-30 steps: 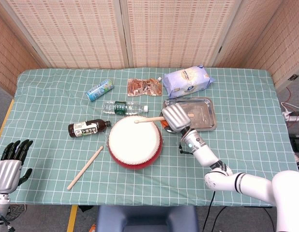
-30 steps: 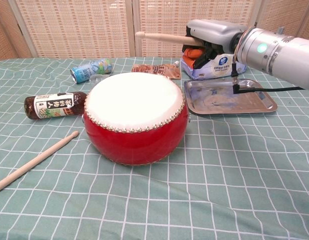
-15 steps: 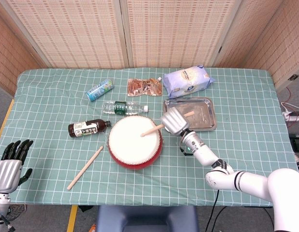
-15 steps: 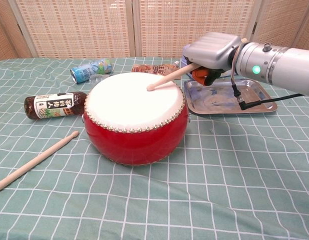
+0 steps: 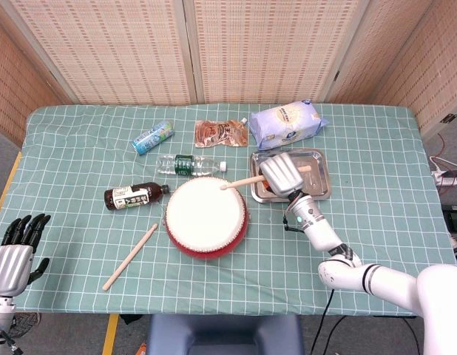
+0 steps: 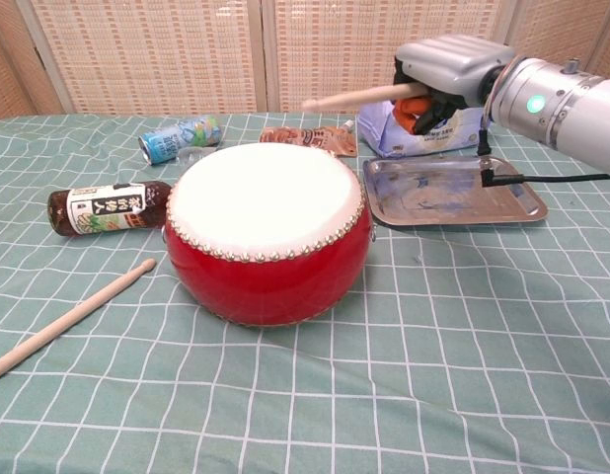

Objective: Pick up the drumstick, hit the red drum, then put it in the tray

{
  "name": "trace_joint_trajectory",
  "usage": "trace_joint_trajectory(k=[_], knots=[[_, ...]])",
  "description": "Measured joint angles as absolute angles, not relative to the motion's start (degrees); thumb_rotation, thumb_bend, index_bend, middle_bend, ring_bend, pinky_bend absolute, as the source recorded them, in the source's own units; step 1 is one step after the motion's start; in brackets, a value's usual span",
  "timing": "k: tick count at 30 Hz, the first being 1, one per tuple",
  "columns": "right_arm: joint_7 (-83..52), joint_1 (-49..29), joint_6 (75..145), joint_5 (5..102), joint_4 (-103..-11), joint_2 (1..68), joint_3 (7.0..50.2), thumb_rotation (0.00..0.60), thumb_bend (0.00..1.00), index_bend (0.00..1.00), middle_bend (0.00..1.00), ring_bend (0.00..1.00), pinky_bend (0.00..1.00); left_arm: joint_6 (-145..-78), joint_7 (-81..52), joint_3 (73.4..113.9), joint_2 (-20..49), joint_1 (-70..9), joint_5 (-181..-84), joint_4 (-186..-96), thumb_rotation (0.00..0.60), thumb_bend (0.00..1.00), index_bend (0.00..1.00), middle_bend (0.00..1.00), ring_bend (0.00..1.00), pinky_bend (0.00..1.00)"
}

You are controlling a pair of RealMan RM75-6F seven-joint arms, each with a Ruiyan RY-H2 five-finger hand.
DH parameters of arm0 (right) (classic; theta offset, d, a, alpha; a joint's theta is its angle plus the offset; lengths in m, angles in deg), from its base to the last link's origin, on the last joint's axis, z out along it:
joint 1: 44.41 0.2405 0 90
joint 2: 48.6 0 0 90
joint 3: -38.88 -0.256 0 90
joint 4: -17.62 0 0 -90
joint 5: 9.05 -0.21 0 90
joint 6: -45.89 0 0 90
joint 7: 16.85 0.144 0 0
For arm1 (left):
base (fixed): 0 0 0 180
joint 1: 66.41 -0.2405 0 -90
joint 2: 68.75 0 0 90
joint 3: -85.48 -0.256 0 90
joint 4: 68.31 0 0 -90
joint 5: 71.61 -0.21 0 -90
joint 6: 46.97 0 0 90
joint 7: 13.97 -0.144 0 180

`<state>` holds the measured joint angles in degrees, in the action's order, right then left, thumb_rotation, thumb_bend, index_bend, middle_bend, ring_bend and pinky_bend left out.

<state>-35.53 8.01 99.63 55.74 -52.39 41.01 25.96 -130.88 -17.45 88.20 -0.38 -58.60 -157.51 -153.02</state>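
While the right hand grips a stick above the far edge of the drum, the scene reads as follows.

Right hand: the silver right hand (image 5: 282, 174) (image 6: 451, 71) has its fingers curled around the butt of the pale wooden drumstick (image 5: 247, 181) (image 6: 359, 96), holding it in the air over the near-left part of the tray.
Drumstick: it lies roughly level, its rounded tip pointing to the left over the far rim of the drum; in the chest view the tip is clearly above the drumhead, not touching it.
Drum: the round red drum with a white skin (image 5: 206, 217) (image 6: 268, 230) stands on the counter (image 5: 376, 163) (image 6: 463, 326), which is covered with a green checked cloth.
Tray: the shallow rectangular metal tray (image 5: 319, 177) (image 6: 502, 197) sits just to the right of the drum.
Left hand: the left hand with dark fingers (image 5: 18, 248) hangs off the counter's near-left corner, fingers apart, holding nothing.
Second stick: a second plain wooden stick (image 5: 130, 257) (image 6: 68, 318) lies slantwise on the cloth, left of the drum.
Other things: a dark brown sauce bottle (image 5: 136, 196) (image 6: 108, 207), a clear plastic water bottle (image 5: 190, 165), a light blue can (image 5: 152, 137) (image 6: 179, 137), a brown snack pouch (image 5: 222, 133) (image 6: 305, 137) and a pale blue-white bag (image 5: 288, 123) (image 6: 428, 128) lie beyond the drum.
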Motion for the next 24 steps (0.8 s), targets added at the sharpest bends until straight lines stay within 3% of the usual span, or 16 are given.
trace_joint_trajectory(k=[8, 14, 20, 24], knots=[[-29.4, 7.98, 90.23, 51.06, -40.83, 43.22, 25.21, 0.6, 0.54, 1.0, 0.93, 0.83, 0.82, -130.92, -18.3, 88.16, -0.73, -58.85, -157.04, -153.77, 0.6, 0.26, 0.06, 0.06, 0.02, 0.06], [-21.19, 9.13, 85.12, 52.01, -28.04, 48.54, 24.91, 0.6, 0.5, 0.97, 0.83, 0.72, 0.72, -131.11, -18.73, 88.12, -1.01, -59.16, -156.77, -154.23, 0.6, 0.26, 0.06, 0.06, 0.02, 0.06], [-12.55, 10.37, 80.72, 55.23, -16.32, 54.32, 25.35, 0.6, 0.47, 0.81, 0.69, 0.58, 0.63, -130.87, -19.32, 87.99, -1.07, -59.19, -156.67, -154.64, 0.6, 0.26, 0.06, 0.06, 0.02, 0.06], [-8.58, 11.19, 77.8, 56.59, -10.7, 57.23, 25.44, 0.6, 0.43, 0.64, 0.54, 0.4, 0.47, -130.92, -19.61, 88.07, -1.23, -59.19, -156.62, -154.98, 0.6, 0.26, 0.06, 0.06, 0.02, 0.06]])
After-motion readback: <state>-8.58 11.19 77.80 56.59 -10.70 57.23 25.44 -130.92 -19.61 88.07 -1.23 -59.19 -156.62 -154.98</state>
